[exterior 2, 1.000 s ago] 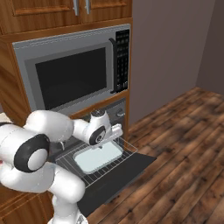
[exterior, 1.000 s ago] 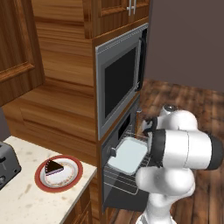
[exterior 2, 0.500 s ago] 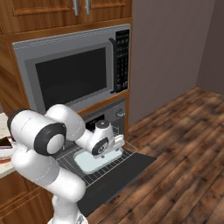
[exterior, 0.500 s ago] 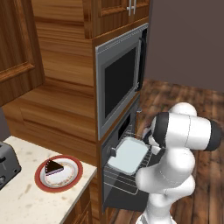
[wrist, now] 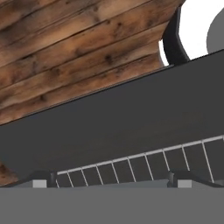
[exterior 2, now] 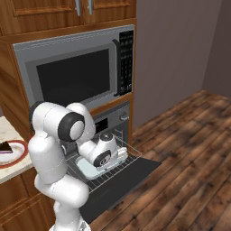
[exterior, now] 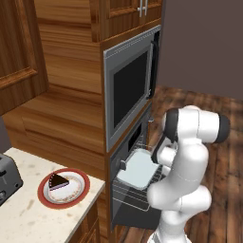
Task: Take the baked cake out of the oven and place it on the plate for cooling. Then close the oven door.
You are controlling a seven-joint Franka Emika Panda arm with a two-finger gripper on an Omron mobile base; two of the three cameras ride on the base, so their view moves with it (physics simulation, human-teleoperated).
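Observation:
The dark brown cake wedge (exterior: 59, 181) lies on the red-rimmed plate (exterior: 76, 192) on the counter, and shows again as the cake (exterior 2: 4, 146) on the plate (exterior 2: 17, 152) at the left edge of the right base view. The oven (exterior 2: 113, 121) stands under the microwave with its door (exterior 2: 131, 173) dropped flat. My gripper (exterior 2: 118, 158) hangs low over the pulled-out wire rack (exterior: 130, 194), beside a pale empty tray (exterior: 137, 168). In the hand view the gripper (wrist: 111, 181) is open with nothing between its fingertips (wrist: 41, 179), facing the dark door (wrist: 113, 127).
The grey microwave (exterior: 130, 90) sits right above the oven. A toaster (exterior: 7, 178) stands at the counter's left end. My white arm (exterior: 187, 156) rises in front of the open door. Wooden floor (exterior 2: 189, 149) stretches out to the right.
My hand has sunk a little toward the rack and my elbow has swung across in front of the oven. Cake, plate and door have stayed put.

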